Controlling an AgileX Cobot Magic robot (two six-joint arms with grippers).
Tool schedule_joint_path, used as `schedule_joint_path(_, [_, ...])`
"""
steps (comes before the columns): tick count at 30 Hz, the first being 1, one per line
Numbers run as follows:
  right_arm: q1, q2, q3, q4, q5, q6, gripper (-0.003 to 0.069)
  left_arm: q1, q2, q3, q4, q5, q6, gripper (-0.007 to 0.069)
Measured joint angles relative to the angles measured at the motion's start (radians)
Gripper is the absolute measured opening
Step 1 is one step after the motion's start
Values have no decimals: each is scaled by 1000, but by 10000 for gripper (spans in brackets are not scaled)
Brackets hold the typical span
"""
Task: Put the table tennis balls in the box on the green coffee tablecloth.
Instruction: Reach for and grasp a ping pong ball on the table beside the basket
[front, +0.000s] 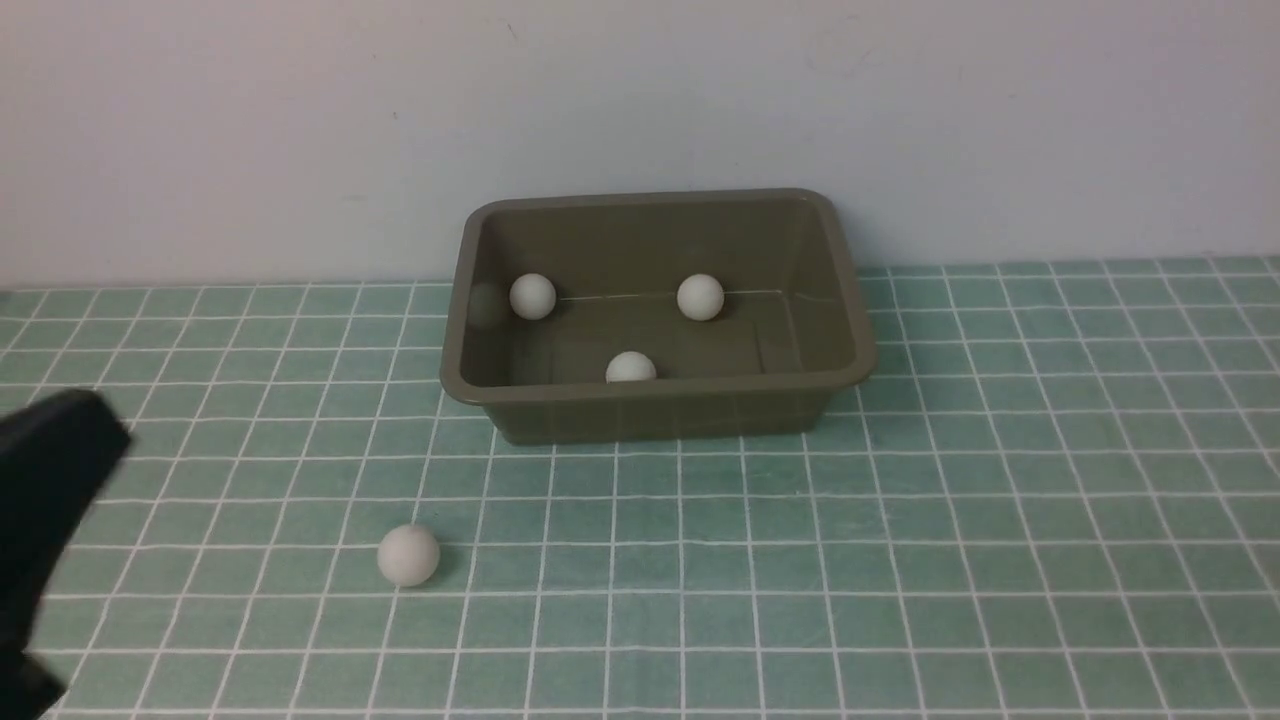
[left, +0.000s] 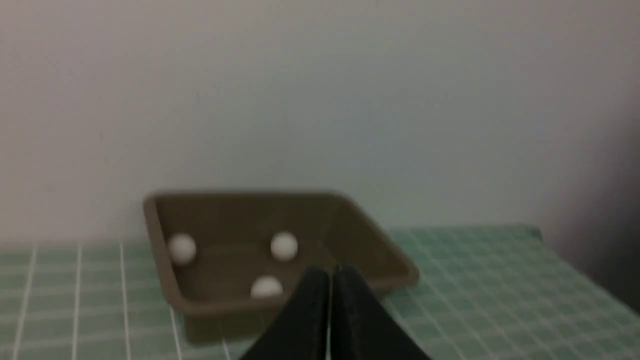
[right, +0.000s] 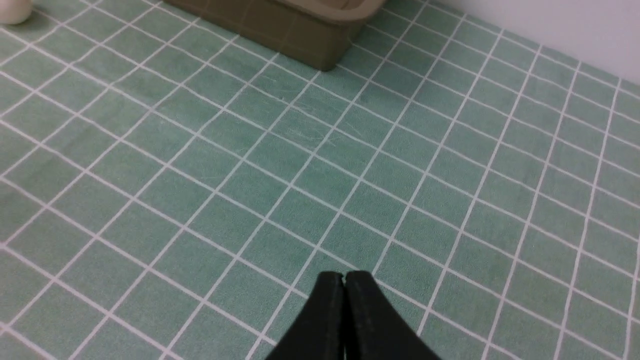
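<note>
The box (front: 655, 405) sits at upper centre of the front view on the cloth (front: 950, 560), holding three balls: a left ball (front: 532, 296), a right ball (front: 700, 297) and a near ball (front: 630, 367) half hidden by the front rim. A fourth ball (front: 408, 554) lies on the cloth at lower left, well apart from the box. The left claw (left: 330, 277) is pressed together on nothing, and the right claw (right: 344, 276) is likewise pressed together over the cloth.

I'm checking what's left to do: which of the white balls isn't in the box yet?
The ball on the green tablecloth, lying in front of the box near its left corner; the other three sit inside it.
</note>
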Motion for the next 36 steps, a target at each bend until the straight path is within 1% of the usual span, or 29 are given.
schedule_joint_path(4, [0, -48, 4, -2, 40, 32, -15, 0, 274, -97, 64, 70, -1, -4])
schedule_joint_path(5, [0, -51, 5, -2, 46, 44, -15, 0, 377, -137, 101, 83, -2, -4])
schedule_joint_path(7, [0, -51, 5, -2, 53, 63, -15, 0, 496, -192, 171, 95, -18, -4])
schedule_joint_path(8, [0, -51, 5, -2, 56, 71, -15, 0, 571, -228, 224, 103, -46, -4])
schedule_joint_path(12, [0, -51, 5, -1, 58, 93, -15, -2, 760, -322, 370, 125, -145, -4])
schedule_joint_path(16, [0, -51, 5, -1, 58, 98, -15, -62, 886, -360, 476, 116, -206, -4])
schedule_joint_path(18, [0, -51, 5, -1, 58, 99, -15, -138, 939, -367, 547, 80, -240, -4])
schedule_joint_path(21, [0, -51, 5, 1, 58, 103, -15, -206, 985, -383, 635, 33, -338, -1])
schedule_joint_path(22, [0, -51, 5, 4, 58, 104, -15, -239, 1006, -403, 701, 24, -385, -1])
schedule_joint_path(24, [0, -51, 5, 15, 58, 107, -15, -287, 1053, -450, 853, 24, -549, -1])
schedule_joint_path(25, [0, -51, 5, 21, 58, 107, -15, -307, 1079, -479, 971, 45, -644, -1])
schedule_joint_path(27, [0, -51, 5, 24, 58, 107, -15, -328, 1108, -510, 1076, 81, -751, -1])
schedule_joint_path(30, [0, -51, 5, 26, 58, 107, -15, -370, 1152, -554, 1288, 147, -925, 11])
schedule_joint_path(32, [0, -51, 5, 26, 58, 107, -15, -397, 1164, -564, 1338, 160, -969, 27])
schedule_joint_path(36, [0, -51, 5, 26, 58, 108, -15, -446, 1168, -568, 1341, 170, -983, 72])
